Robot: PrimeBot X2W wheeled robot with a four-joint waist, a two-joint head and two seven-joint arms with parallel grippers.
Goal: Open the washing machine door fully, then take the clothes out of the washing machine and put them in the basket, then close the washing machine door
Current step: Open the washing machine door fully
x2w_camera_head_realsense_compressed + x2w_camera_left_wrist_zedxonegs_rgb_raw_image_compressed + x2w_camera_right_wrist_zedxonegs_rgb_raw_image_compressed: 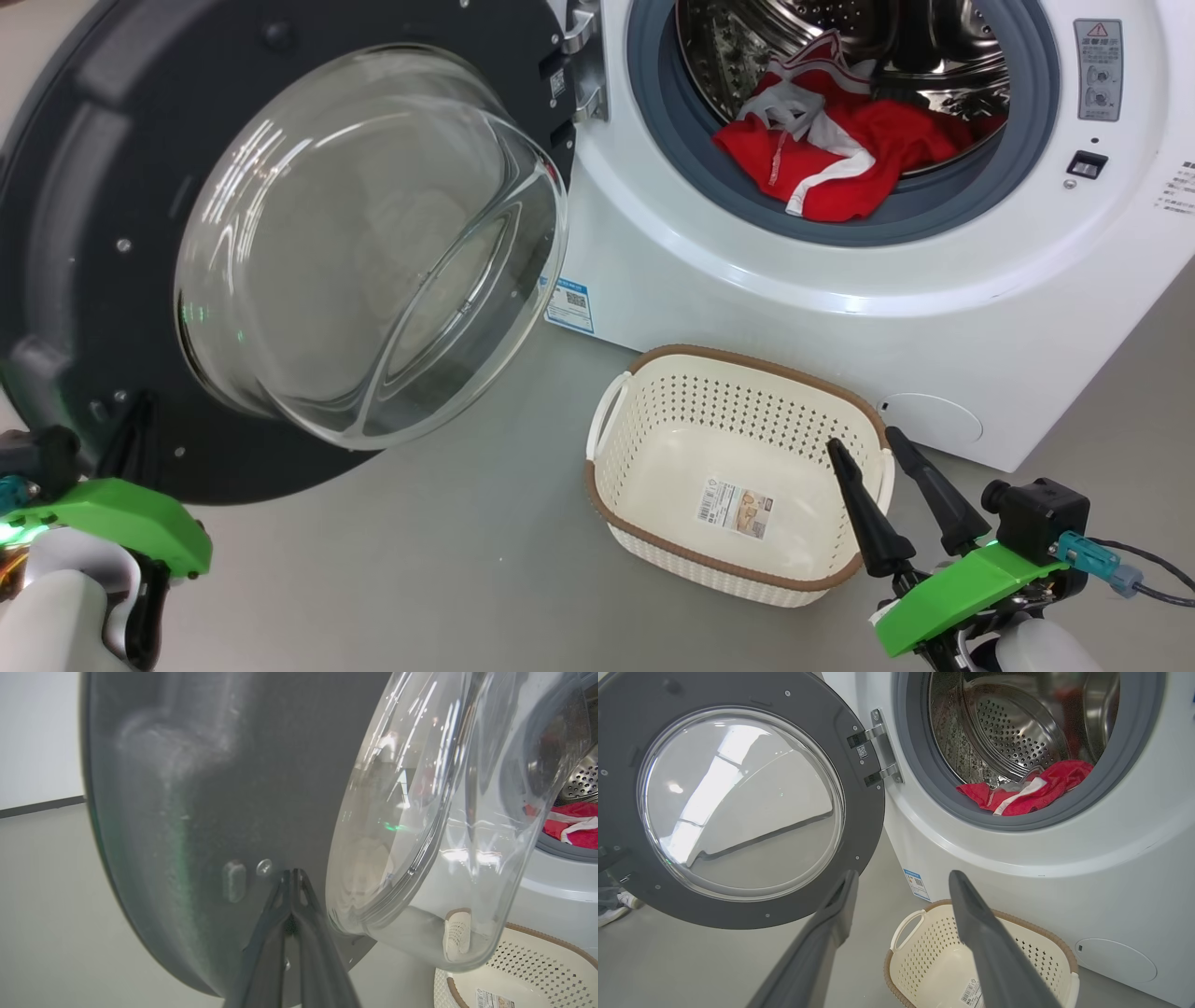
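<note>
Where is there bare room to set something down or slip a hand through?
Bare grey floor lies between the door, the washing machine front and the basket. The basket holds nothing but its label. The drum is free above the clothes; its lower lip is crowded. Tight: the left pincer at the door, the right pincer at the basket's rim.

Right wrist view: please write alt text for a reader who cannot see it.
A white washing machine stands with its round door open to the left, and red clothes lie at the drum's front edge. An empty basket sits on the floor below, behind the open right claw.
</note>
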